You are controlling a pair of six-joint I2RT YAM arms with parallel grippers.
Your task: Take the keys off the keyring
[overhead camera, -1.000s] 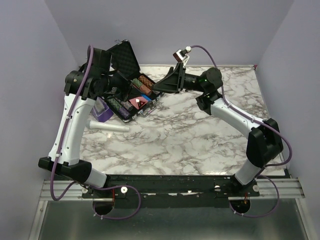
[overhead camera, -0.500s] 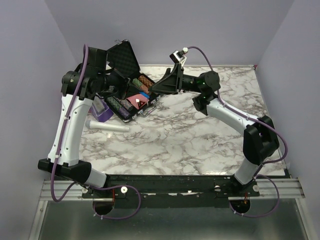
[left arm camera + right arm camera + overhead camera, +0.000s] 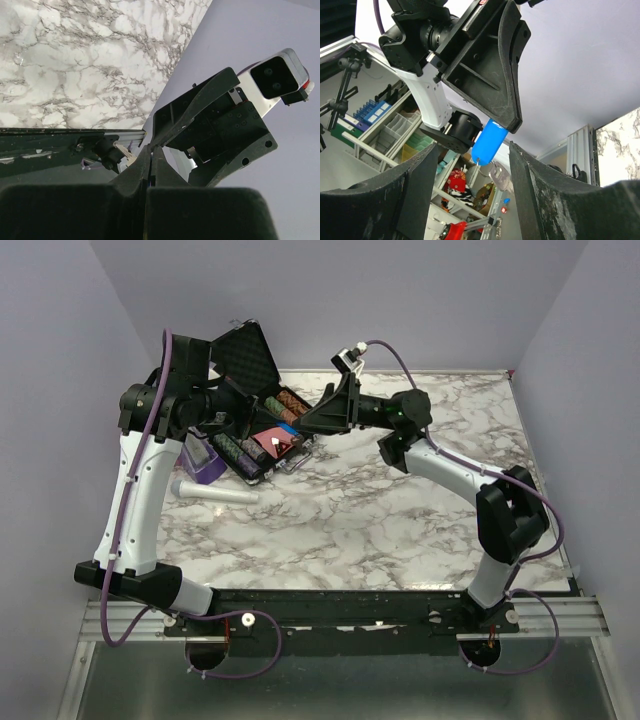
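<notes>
Marble table [image 3: 400, 530] open in front, keyring [image 3: 489, 141] aloft over case [image 3: 250, 355] — back-left corner.

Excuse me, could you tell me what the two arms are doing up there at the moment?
The left end effector is clamped on the keyring by its blue tag, holding it in the air over the open poker chip case. A silvery key hangs below the tag, not yet removed. The right end effector faces it, open, with a finger on each side of the tag and key, gripping neither.
</notes>
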